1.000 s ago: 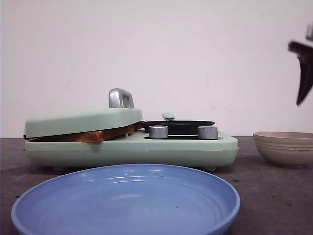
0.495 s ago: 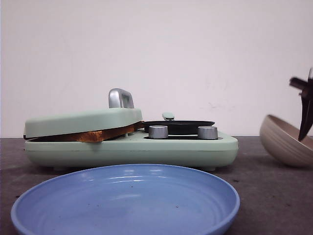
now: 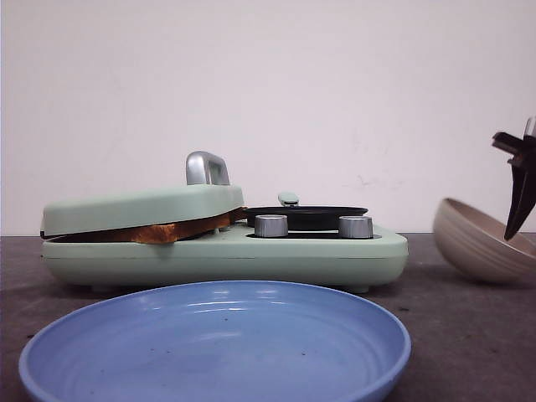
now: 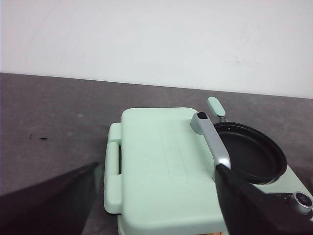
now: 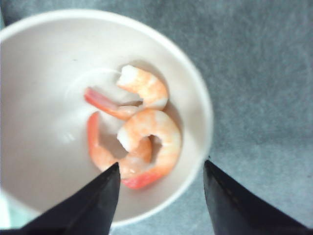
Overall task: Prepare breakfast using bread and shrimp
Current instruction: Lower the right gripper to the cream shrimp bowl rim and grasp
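Note:
The bread point(image 3: 167, 231) shows as a toasted brown edge squeezed under the shut lid point(image 3: 142, 208) of the mint-green breakfast maker point(image 3: 226, 255). Curled pink shrimp point(image 5: 149, 139) with red-orange tails lie piled in a beige bowl point(image 5: 44, 98), which in the front view stands tipped at the far right point(image 3: 473, 247). My right gripper point(image 5: 161, 169) is open over the bowl's edge, one finger point(image 5: 93, 200) inside and the other point(image 5: 239, 200) outside the rim; it is seen as a dark finger point(image 3: 519, 197) in the front view. My left gripper point(image 4: 157, 165) hangs open above the lid point(image 4: 161, 161).
A black frying pan point(image 3: 306, 216) sits on the maker's right half behind two silver knobs point(image 3: 270, 225). The lid has a silver handle point(image 4: 212, 144). A large blue plate point(image 3: 213, 381) fills the front of the table.
The right gripper came down from high at the right edge onto the bowl. The bowl went from standing level to tipped on its side.

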Robot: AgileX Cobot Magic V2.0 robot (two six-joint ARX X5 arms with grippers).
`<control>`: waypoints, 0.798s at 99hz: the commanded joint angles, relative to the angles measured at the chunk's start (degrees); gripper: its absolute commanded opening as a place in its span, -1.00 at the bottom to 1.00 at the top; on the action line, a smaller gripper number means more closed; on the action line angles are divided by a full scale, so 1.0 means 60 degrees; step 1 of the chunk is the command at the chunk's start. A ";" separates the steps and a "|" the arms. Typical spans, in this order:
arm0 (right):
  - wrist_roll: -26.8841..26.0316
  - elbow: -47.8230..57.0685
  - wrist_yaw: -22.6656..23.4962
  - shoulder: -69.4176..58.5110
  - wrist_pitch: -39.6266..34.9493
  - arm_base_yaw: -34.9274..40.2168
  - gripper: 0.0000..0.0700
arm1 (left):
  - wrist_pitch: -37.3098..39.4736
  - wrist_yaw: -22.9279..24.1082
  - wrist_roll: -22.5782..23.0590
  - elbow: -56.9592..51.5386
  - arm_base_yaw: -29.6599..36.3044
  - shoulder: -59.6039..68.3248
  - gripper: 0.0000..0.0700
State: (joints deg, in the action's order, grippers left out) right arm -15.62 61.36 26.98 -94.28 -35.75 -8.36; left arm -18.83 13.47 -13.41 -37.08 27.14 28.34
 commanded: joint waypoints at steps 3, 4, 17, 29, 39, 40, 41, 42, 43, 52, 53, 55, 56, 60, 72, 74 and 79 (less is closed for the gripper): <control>0.0175 0.0153 -0.0004 0.0146 0.0091 -0.0040 -0.09 | 0.0113 0.0011 0.0073 -0.0073 0.0044 0.0036 0.21; 0.0175 0.0153 -0.0004 0.0168 0.0091 -0.0051 -0.09 | 0.0113 0.0011 0.0076 -0.0073 0.0044 0.0036 0.21; 0.0175 0.0153 0.0066 0.0328 0.0069 -0.0084 -0.09 | 0.0117 0.0007 0.0076 -0.0073 0.0044 0.0040 0.21; 0.0255 0.0146 0.0273 0.0299 -0.0270 -0.0066 -0.09 | 0.0120 0.0011 0.0073 -0.0073 0.0044 0.0040 0.21; 0.0222 0.0146 0.0477 0.0299 -0.0178 0.0022 -0.09 | 0.0124 0.0007 0.0073 -0.0073 0.0044 0.0044 0.21; 0.0208 0.0146 0.0503 0.0299 -0.0178 0.0029 -0.09 | 0.0124 0.0007 0.0073 -0.0073 0.0044 0.0044 0.21; 0.0197 0.0146 0.0525 0.0299 -0.0175 0.0044 -0.09 | 0.0120 0.0007 0.0073 -0.0073 0.0044 0.0044 0.21; 0.0193 0.0146 0.0539 0.0299 -0.0175 0.0058 -0.09 | 0.0124 0.0007 0.0073 -0.0073 0.0044 0.0044 0.21; 0.0193 0.0146 0.0543 0.0299 -0.0178 0.0073 -0.09 | 0.0120 0.0007 0.0073 -0.0073 0.0044 0.0044 0.21; 0.0175 0.0146 0.0474 0.0280 -0.0168 0.0226 -0.09 | 0.0124 0.0007 0.0073 -0.0073 0.0044 0.0040 0.21; 0.0164 0.0146 0.0466 0.0277 -0.0149 0.0244 -0.09 | 0.0120 0.0007 0.0073 -0.0073 0.0044 0.0044 0.21; 0.0146 0.0146 0.0459 0.0273 -0.0117 0.0284 -0.09 | 0.0120 0.0004 0.0073 -0.0073 0.0044 0.0044 0.21; 0.0131 0.0146 0.0459 0.0270 -0.0098 0.0302 -0.09 | 0.0120 0.0004 0.0073 -0.0073 0.0044 0.0044 0.21; 0.0073 0.0146 0.0459 0.0248 -0.0022 0.0390 -0.09 | 0.0120 0.0004 0.0073 -0.0073 0.0044 0.0044 0.21; -0.0157 0.0146 0.0364 0.0098 0.0157 0.0652 -0.09 | 0.0117 0.0004 0.0076 -0.0073 0.0044 0.0040 0.21; -0.0193 0.0146 0.0310 0.0062 0.0171 0.0699 -0.09 | 0.0117 0.0004 0.0076 -0.0073 0.0044 0.0040 0.21; -0.0248 0.0146 0.0157 -0.0015 0.0193 0.0809 -0.09 | 0.0113 0.0004 0.0076 -0.0073 0.0044 0.0044 0.21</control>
State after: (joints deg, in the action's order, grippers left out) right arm -15.86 61.36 28.80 -92.44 -34.92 -4.05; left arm -18.81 13.47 -13.41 -37.08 27.14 28.38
